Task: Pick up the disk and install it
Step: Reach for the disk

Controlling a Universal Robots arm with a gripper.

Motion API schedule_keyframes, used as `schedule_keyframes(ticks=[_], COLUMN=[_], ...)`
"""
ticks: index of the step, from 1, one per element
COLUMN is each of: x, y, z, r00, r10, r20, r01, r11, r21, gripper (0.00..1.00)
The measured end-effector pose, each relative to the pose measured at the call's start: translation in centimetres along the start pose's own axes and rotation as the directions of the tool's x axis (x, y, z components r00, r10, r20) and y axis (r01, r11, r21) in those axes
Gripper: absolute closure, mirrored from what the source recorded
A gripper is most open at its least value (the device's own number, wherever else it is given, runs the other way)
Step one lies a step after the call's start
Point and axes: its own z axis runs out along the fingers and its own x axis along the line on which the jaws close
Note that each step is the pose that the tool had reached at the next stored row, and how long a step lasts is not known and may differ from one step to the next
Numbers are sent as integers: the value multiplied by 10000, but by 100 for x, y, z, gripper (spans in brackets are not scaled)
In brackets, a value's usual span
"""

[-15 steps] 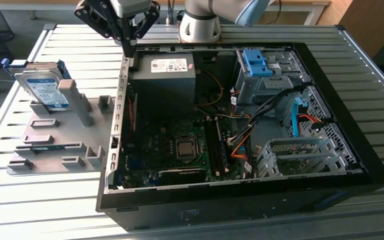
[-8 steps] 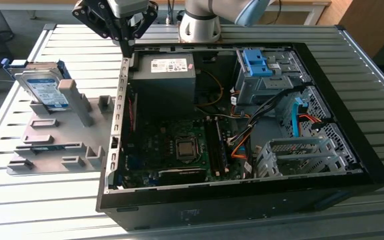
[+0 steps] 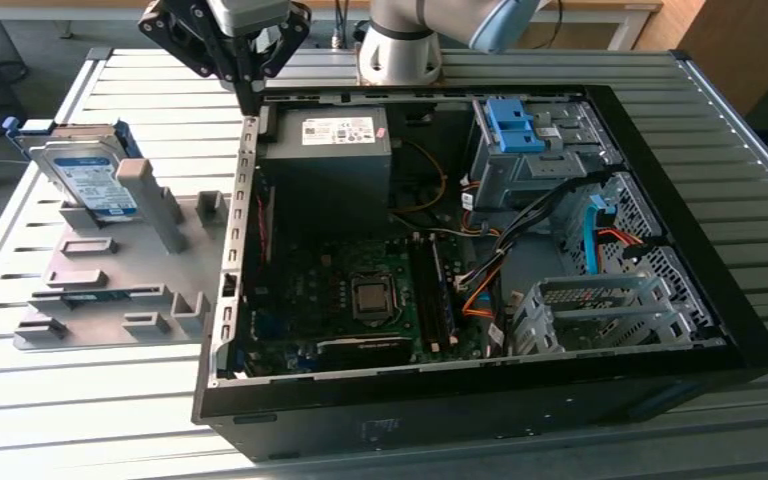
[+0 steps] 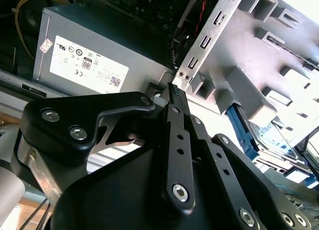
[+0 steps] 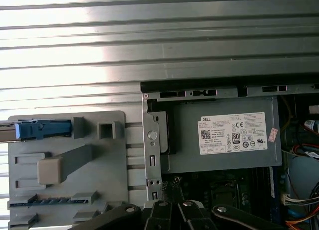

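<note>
**A:** What is everything sitting on?

**B:** A slatted metal counter [image 3: 77,425]. An open computer case [image 3: 491,425] lies on its side across the middle. A grey fixture plate [image 3: 117,290] lies beside it, toward the counter's edge on the exterior view's left. The arm's base [image 3: 398,50] stands at the counter's far edge.

**A:** And the disk?

**B:** The disk [image 3: 84,178] stands on edge in a slot at the far end of the fixture plate, leaning a little, near the counter's far corner on the exterior view's left. Its white-and-blue label faces outward and the blue carrier frame runs round it. In the first wrist view it shows edge-on as a blue strip [image 5: 42,129]. In the second wrist view it [image 4: 273,137] shows past a grey upright block of the fixture. Nothing grips it.

**A:** How does the pincer stand?

**B:** The pincer [image 3: 247,98] hangs over the case's side wall, the one next to the fixture plate, toward the counter's far edge. It is well apart from the disk. Its fingers are drawn together to a point with nothing between them. In the second wrist view the tips [image 4: 173,90] meet right in front of that perforated wall. I cannot tell whether they touch it.

**A:** What lies closest to it inside the case?

**B:** The grey power supply [image 3: 324,150] with its white sticker is in the case's far corner, just beside the pincer. The motherboard [image 3: 344,290] lies nearer the counter's front edge. A blue bracket [image 3: 511,125] sits atop the grey drive bay on the opposite side.
</note>
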Motion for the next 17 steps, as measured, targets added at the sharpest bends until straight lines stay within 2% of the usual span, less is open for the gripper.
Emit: schedule_keyframes(ticks=[17], x=[93], y=[-7], z=[3], r00=[10000], r10=[0], r20=[1], r01=[0], r11=[10000], r21=[-1], gripper=[89])
